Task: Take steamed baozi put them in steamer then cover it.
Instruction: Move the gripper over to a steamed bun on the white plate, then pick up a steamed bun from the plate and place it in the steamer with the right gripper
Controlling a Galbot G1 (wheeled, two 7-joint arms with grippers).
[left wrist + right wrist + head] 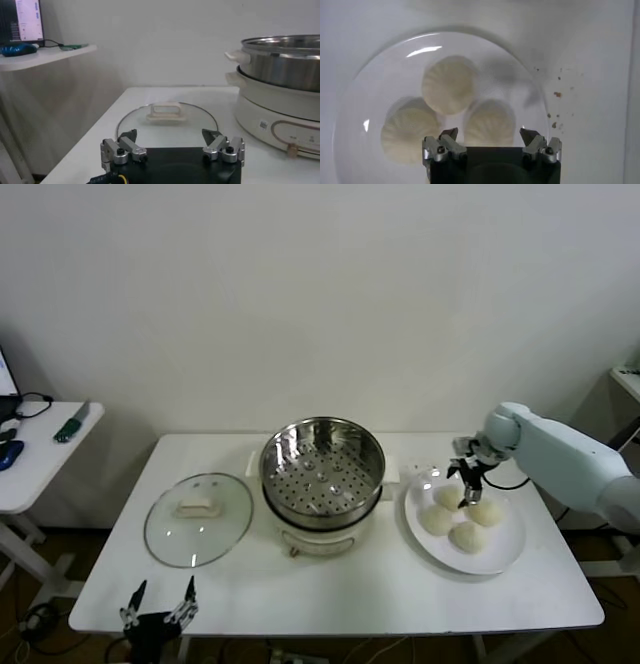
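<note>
Four cream-white baozi lie on a white plate (505, 548) at the table's right: one at the back (447, 496), one left (436, 520), one right (486, 512), one in front (466, 536). My right gripper (467, 481) hovers open just above them. The right wrist view shows three baozi (450, 84) (410, 129) (489, 122), the last one between the open gripper's (489, 135) jaws below. The steel steamer (322, 469) (285, 60) stands empty on its white pot base (280, 115). The glass cover (198, 519) (167, 117) lies flat to its left. My left gripper (160, 602) (170, 137) is open and empty at the table's front edge.
A white side table (40, 449) with a green-handled tool (72, 424) stands to the far left. Brown crumbs (557, 93) dot the table beside the plate (380, 65). Another surface's edge (628, 379) shows at the far right.
</note>
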